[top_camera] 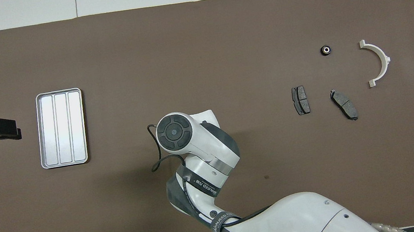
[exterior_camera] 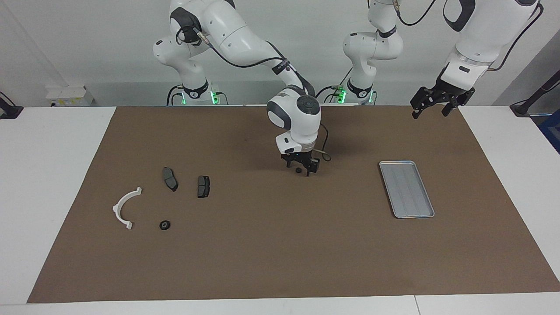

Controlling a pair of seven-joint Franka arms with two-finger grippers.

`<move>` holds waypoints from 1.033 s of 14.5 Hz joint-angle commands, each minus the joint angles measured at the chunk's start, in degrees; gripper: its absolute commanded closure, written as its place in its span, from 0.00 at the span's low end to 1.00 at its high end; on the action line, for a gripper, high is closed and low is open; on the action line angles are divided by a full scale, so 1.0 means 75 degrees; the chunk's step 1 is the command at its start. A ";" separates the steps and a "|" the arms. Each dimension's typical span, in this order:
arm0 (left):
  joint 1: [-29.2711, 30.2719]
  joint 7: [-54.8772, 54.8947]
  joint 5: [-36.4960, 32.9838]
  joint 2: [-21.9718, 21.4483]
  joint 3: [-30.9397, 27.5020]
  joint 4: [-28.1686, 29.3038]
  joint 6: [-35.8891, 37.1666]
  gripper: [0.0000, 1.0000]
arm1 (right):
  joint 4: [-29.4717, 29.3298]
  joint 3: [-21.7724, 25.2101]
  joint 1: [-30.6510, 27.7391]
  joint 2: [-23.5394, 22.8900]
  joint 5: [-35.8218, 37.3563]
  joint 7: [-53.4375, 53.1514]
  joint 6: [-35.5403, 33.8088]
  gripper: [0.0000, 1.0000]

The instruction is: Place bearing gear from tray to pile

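Silver tray [exterior_camera: 407, 189] bare; black ring-shaped gear [exterior_camera: 298, 170] lying between the open right gripper [exterior_camera: 300, 169] jaws, on the brown mat [exterior_camera: 280, 245] midway between tray and pile [exterior_camera: 175, 192]. Second gear [exterior_camera: 165, 225] already down beside the white bracket [exterior_camera: 126, 207]. Grasp, carry and release left. Left gripper [exterior_camera: 437, 105] waiting, jaws spread, holding nothing, over the mat's edge at its own end.
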State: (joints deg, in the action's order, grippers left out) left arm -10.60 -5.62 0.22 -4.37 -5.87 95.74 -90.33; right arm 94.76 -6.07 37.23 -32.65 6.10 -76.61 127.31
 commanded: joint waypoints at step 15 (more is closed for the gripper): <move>-0.0169 -0.0012 0.0029 -0.0062 -0.0108 0.0113 0.0021 0.00 | -0.1432 0.0024 -0.1702 0.0660 0.0054 0.3243 -0.2606 1.00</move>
State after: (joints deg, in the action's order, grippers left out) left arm -11.67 -5.64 0.22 -4.36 -6.41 96.07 -90.33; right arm 84.66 -4.99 30.64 -30.48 6.48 -63.76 111.21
